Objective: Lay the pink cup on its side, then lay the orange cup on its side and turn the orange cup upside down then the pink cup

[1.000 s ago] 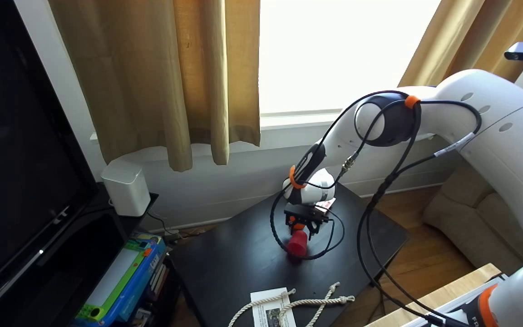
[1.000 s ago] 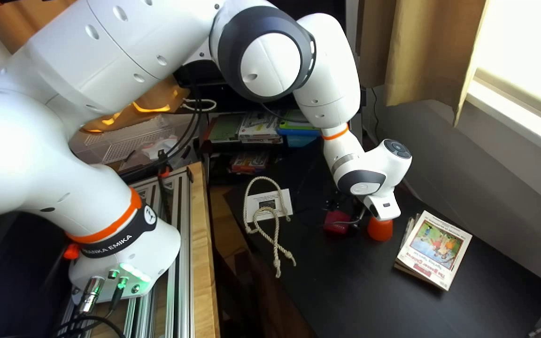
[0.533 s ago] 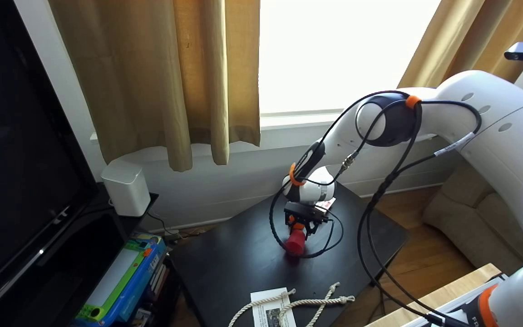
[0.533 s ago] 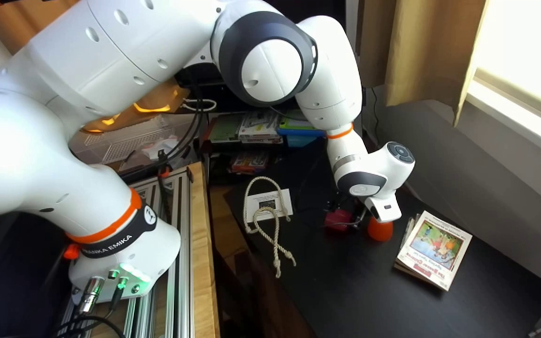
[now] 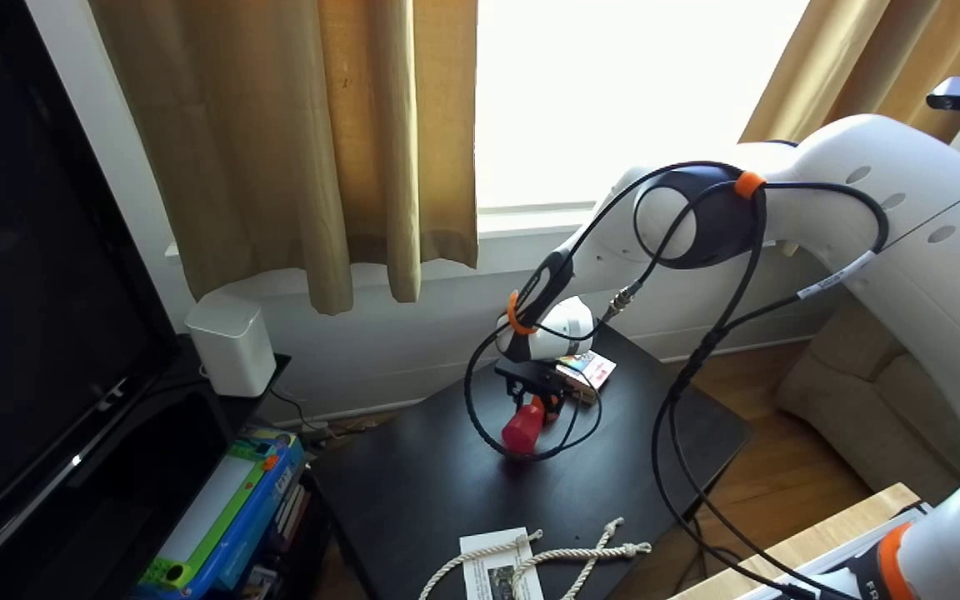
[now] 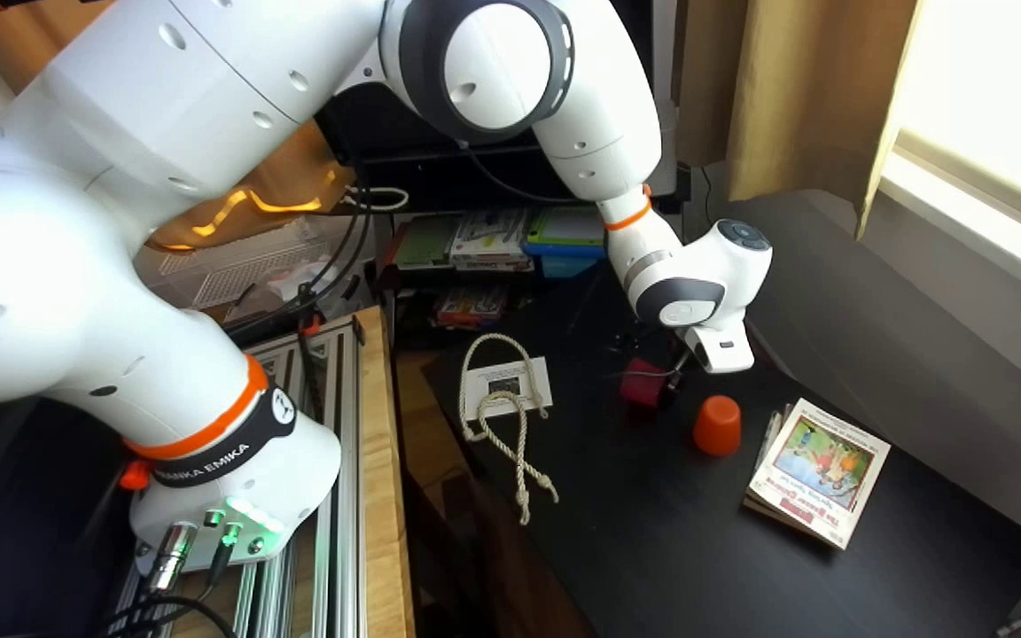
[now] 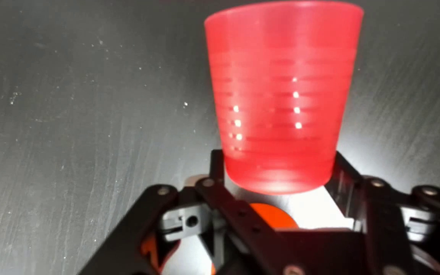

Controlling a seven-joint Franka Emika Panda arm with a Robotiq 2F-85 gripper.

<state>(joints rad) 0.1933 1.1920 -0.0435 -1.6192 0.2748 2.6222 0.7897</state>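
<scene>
Above the black table [image 6: 697, 549] my gripper [image 7: 278, 162] pinches the pink cup [image 7: 283, 95], upper middle in the wrist view, by its narrow end; so shallow a hold could let it slip.

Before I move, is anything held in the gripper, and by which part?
Yes: the gripper holds the pink cup by opposite sides of its narrower end, near the base; the wider rim points away from the jaws.
</scene>
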